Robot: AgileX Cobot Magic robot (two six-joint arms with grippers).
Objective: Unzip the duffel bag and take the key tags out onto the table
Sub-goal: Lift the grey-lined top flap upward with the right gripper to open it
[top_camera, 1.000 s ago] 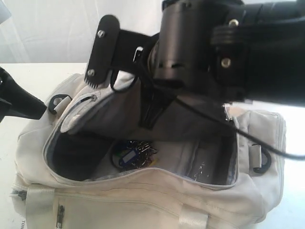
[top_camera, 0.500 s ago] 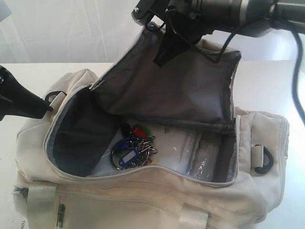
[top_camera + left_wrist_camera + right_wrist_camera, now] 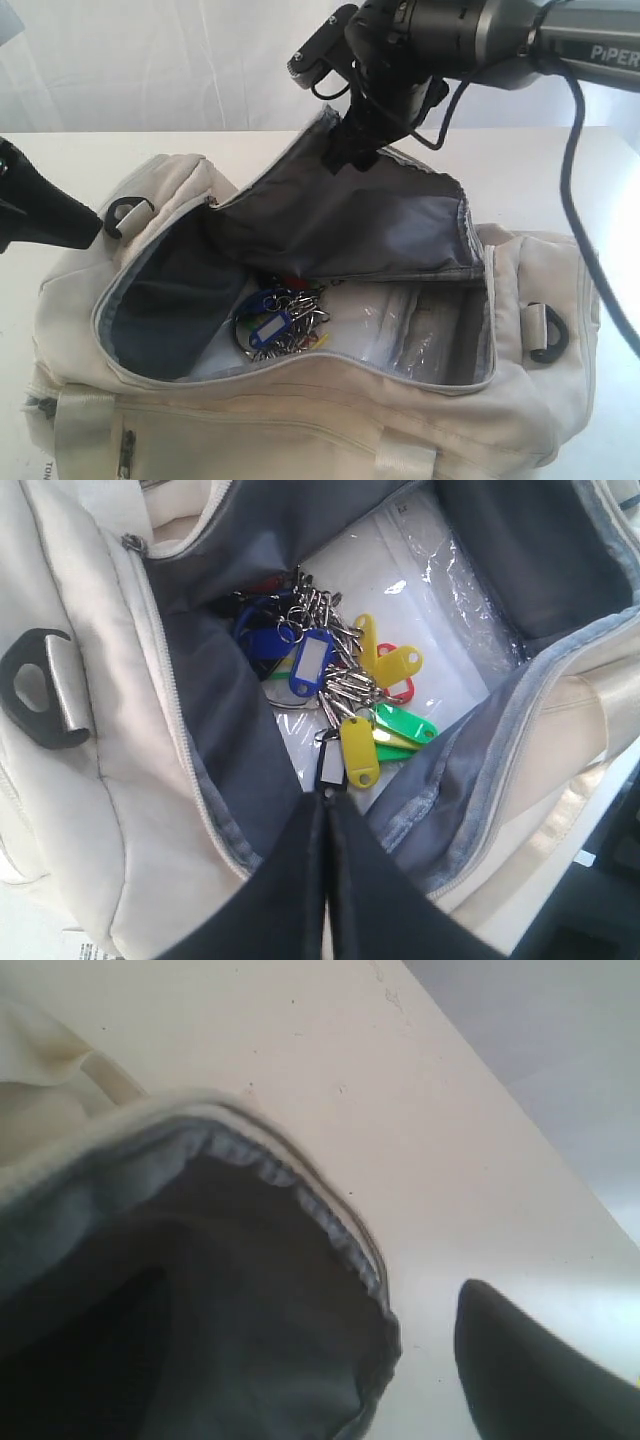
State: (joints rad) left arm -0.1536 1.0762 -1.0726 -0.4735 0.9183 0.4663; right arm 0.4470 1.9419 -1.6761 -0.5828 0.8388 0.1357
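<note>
Over at 9 o'clock of the duffel bag (image 3: 300, 420), the left tool (image 3: 95, 225) hangs with its two fingers pressed flat together and nothing between them (the left wrist view shows that really clearly). Its tip sits just beside a black D-ring (image 3: 125, 212) on that end of the bag. The bag sits on the white table (image 3: 540, 170), main zipper undone and the mouth gaping wide, dark grey lining on show. The key tags (image 3: 280, 325) are inside on the bag's floor, roughly at 8 o'clock from the middle of the opening: a bunch of blue, yellow, green and red ones on metal rings, lying on some clear plastic (image 3: 400, 330). The flap (image 3: 340, 220) stands up at 12 o'clock of the opening, and the right tool (image 3: 345, 150) is opening at its top edge, letting it go. The right wrist view catches both fingers, spread apart, with the flap's hem between them.
</note>
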